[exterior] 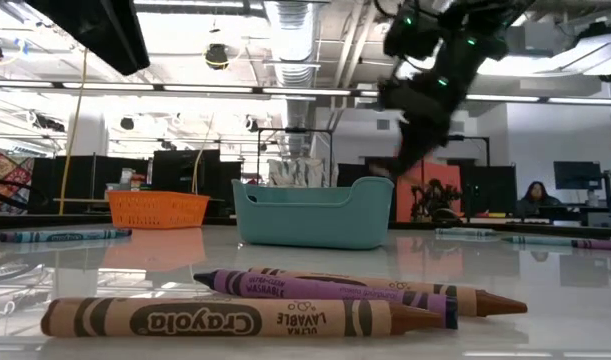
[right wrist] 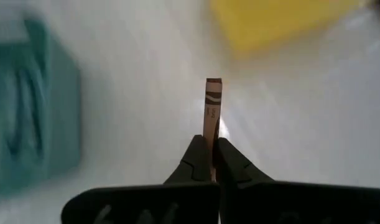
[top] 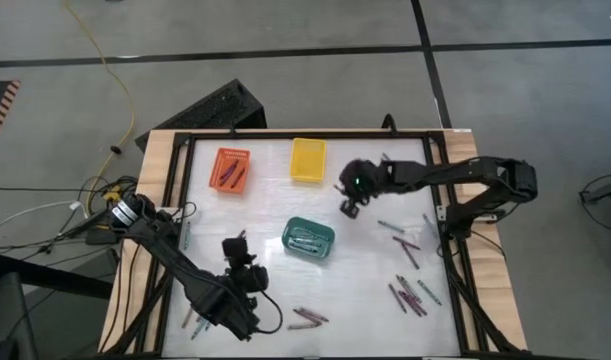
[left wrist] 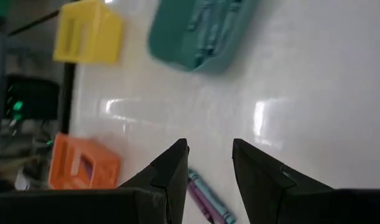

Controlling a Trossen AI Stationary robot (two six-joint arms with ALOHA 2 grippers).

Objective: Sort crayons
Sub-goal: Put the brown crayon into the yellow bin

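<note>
lab/open office | exposed ceiling ducts (exterior: 295, 25) | monitors (exterior: 575, 175) | concrete floor (top: 285, 25)

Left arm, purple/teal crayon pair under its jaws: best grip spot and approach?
Grip one crayon, ideally the purple crayon, at mid-length, coming straight down from above. The pair lies flat on the table, side by side with the teal crayon, so set the left gripper jaws across the thin axis. Touching neighbours probably make a single pick tricky.

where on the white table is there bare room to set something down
Bare white table top lies between the orange plastic basket, the yellow basket and the teal basket; another bare patch is below the teal basket. Crowded: scattered crayons on the right side, more along the bottom edge.
</note>
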